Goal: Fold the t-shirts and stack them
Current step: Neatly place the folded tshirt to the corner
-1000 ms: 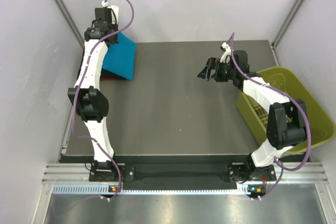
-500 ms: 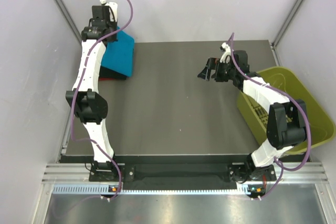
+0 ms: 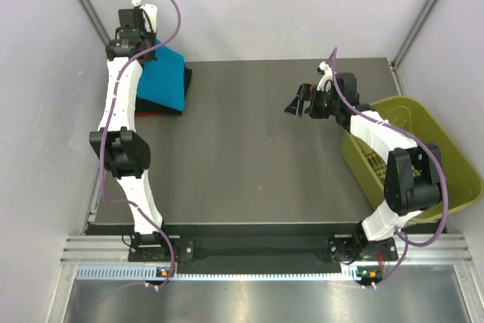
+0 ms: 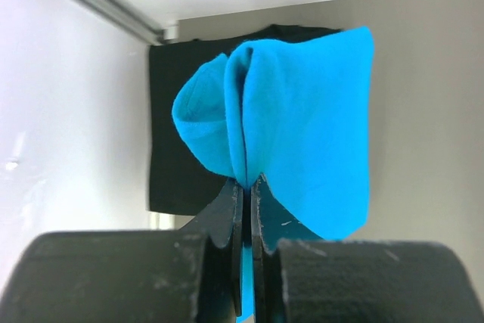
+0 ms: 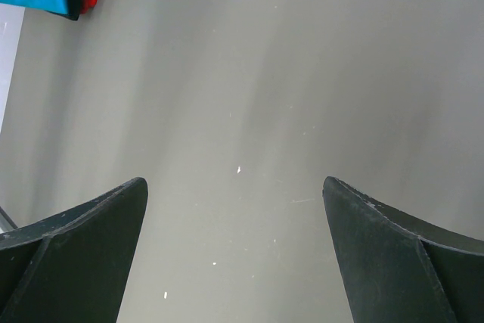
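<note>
At the table's (image 3: 249, 149) far left corner, the left claw (image 4: 246, 187) is clenched on a bunched fold of the bright teal-blue t-shirt (image 4: 310, 126). The cloth is pinched tight between the two black fingers. In the past second we have watched the left arm draw back toward the corner and the side wall, taking the teal shirt with it. The shirt now sits further over the black t-shirt (image 4: 170, 156), which lies flat below. From overhead, a thin strip of the red t-shirt (image 3: 149, 114) shows at the near edge of the pile, under the black one.

The free end of the teal shirt trails down onto the pile. We cannot tell from either view how much of it rests there and how much hangs from the grip.

The right claw (image 5: 234, 209) has not moved. It stands wide and empty above bare table to the right of centre, near the yellow-green bin (image 3: 446, 156).

We read the shift as the last leg of stacking, with the teal shirt being lined up over the two beneath before it is let go. The bunching at the pinch suggests the top layer may need smoothing if it is to lie square.
</note>
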Action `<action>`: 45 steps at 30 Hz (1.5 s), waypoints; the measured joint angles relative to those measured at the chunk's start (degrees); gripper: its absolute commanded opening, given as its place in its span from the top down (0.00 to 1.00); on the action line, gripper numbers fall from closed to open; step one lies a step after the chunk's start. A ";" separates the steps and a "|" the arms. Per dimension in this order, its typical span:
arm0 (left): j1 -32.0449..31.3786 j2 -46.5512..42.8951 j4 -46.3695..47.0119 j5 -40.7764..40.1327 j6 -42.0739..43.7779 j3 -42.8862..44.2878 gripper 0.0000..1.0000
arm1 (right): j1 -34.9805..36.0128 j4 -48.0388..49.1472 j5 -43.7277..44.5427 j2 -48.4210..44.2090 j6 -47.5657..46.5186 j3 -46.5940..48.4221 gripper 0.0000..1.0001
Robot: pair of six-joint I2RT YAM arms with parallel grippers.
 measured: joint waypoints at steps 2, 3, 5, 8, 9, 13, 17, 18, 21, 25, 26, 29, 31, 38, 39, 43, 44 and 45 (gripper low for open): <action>1.38 0.66 0.87 -0.02 1.20 -0.07 1.00 | 0.00 -0.22 0.00 0.00 -0.02 0.02 0.00; 2.12 1.20 1.60 0.00 1.60 -0.07 1.00 | 0.00 -0.31 0.02 0.02 -0.09 0.02 0.00; 3.43 3.06 3.39 0.17 2.40 -0.07 1.00 | 0.00 -0.39 0.11 0.02 -0.37 0.02 0.00; 5.05 7.06 6.21 0.63 3.08 -0.17 1.00 | 0.00 -0.50 0.39 0.09 -0.48 0.02 0.00; 5.51 8.66 7.26 0.42 3.37 -0.35 0.98 | 0.00 -0.55 0.42 0.20 -0.57 0.04 0.00; 6.56 13.94 10.73 -2.58 4.83 -1.51 0.81 | 0.00 -0.52 0.61 1.42 -0.98 0.79 0.00; 7.02 18.80 14.27 -8.87 6.51 -1.38 0.41 | 0.00 -0.59 0.83 2.58 -1.05 0.79 0.00; 7.06 19.74 14.91 -10.71 6.38 -0.96 0.38 | 0.00 -0.61 0.85 2.80 -1.05 0.79 0.00; 7.15 22.21 16.24 -16.15 5.33 1.42 0.28 | 0.00 -0.72 1.03 3.04 -1.27 0.79 0.00; 7.15 21.75 16.59 -17.33 1.79 2.95 0.28 | 0.00 -1.14 1.29 3.04 -1.51 1.14 0.00; 7.15 21.24 16.59 -17.05 0.83 2.78 0.28 | 0.00 -1.27 1.33 3.04 -1.57 1.27 0.00; 7.10 18.71 16.87 -16.41 -2.08 0.15 0.30 | 0.00 -1.60 1.46 3.04 -1.88 1.46 0.00; 7.08 17.27 16.70 -14.95 -3.69 -1.75 0.35 | 0.00 -1.88 1.46 3.04 -1.86 1.46 0.00; 6.56 14.38 16.83 0.72 -7.65 -9.64 0.40 | 0.02 -1.81 0.98 3.04 -1.64 1.46 0.00; 6.36 13.44 17.05 2.71 -8.07 -11.76 0.40 | 0.02 -1.86 0.92 3.04 -1.64 1.46 0.00; 5.11 8.66 18.62 9.92 -11.04 -19.91 0.39 | 0.02 -1.86 0.72 3.04 -1.49 1.46 0.00; 4.79 7.28 19.10 11.30 -11.69 -21.55 0.39 | 0.02 -1.84 0.72 3.04 -1.44 1.46 0.00; 4.46 5.95 19.41 12.44 -12.37 -22.82 0.39 | 0.02 -1.84 0.68 3.04 -1.44 1.46 0.00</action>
